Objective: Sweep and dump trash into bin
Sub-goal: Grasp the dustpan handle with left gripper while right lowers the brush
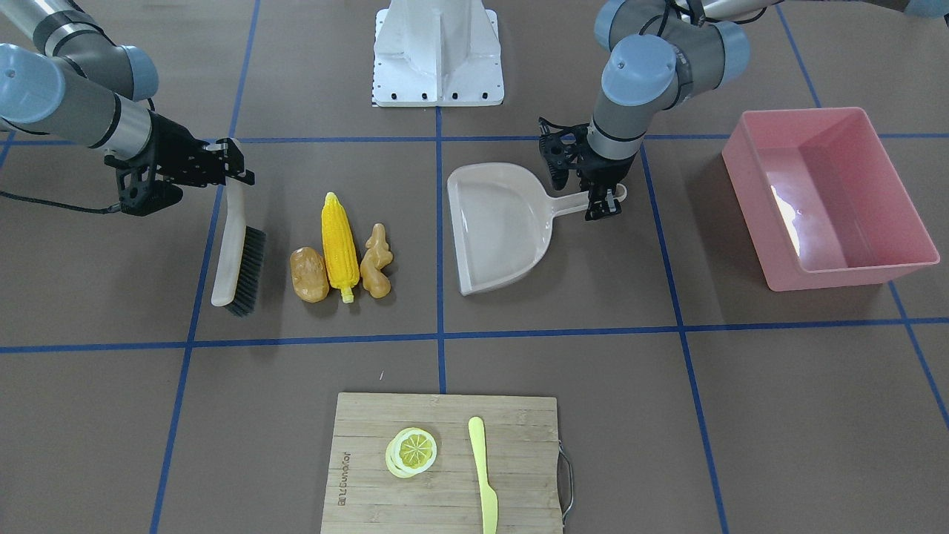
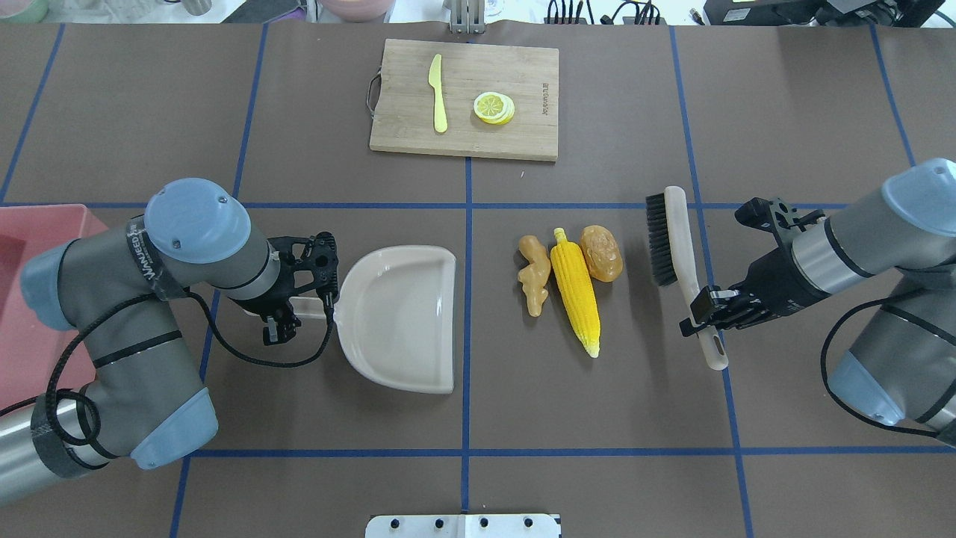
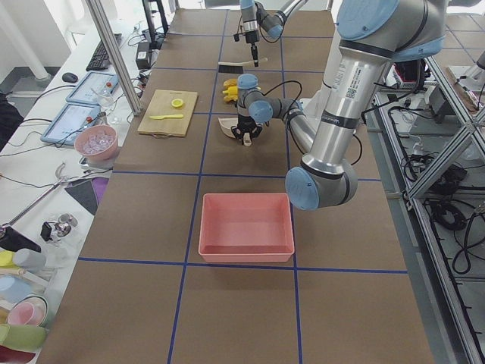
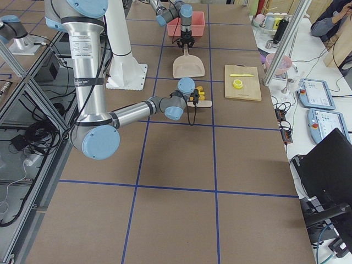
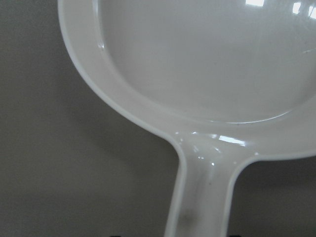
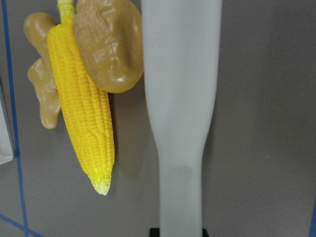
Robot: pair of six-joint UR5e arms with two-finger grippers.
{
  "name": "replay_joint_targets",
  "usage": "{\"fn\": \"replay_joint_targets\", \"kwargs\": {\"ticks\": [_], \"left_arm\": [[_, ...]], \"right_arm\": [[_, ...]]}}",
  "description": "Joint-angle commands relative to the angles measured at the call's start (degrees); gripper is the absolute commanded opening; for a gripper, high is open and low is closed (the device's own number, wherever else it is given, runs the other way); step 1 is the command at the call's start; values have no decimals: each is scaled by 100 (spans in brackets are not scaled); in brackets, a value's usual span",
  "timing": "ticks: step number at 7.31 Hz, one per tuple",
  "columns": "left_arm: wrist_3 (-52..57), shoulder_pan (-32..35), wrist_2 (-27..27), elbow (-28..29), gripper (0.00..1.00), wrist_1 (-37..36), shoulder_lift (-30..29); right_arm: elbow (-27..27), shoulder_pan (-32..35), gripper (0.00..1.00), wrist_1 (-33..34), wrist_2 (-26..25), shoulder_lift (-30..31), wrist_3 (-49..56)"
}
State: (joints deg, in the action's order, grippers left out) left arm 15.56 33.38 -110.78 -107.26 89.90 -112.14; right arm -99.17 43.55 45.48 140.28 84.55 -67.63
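Note:
The trash lies in a row on the table: a yellow corn cob, a brown potato and a tan ginger root. My right gripper is shut on the handle of a beige brush, which stands just beside the potato with its black bristles toward it. My left gripper is closing on the handle of the beige dustpan, whose open mouth faces the trash. The pink bin stands empty beyond the dustpan, on my left side.
A wooden cutting board with a lemon slice and a pale yellow knife lies at the far edge of the table. The white robot base is between the arms. Blue tape lines cross the brown table.

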Motion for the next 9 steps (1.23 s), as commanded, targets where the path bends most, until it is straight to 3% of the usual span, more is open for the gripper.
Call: {"fn": "replay_joint_targets", "kwargs": {"ticks": [1,4,9], "left_arm": [[0,90,-5,-260,0,-742,-263],[0,90,39,159,0,-1317,-1167],[0,-112,39,574,0,-1054,-1469]], "right_arm": [[187,-136,0,-4,-35,-176,-5],[257,-171,0,-4,-44,-228,13],[389,-434,0,-4,-220,-535,-49]]}}
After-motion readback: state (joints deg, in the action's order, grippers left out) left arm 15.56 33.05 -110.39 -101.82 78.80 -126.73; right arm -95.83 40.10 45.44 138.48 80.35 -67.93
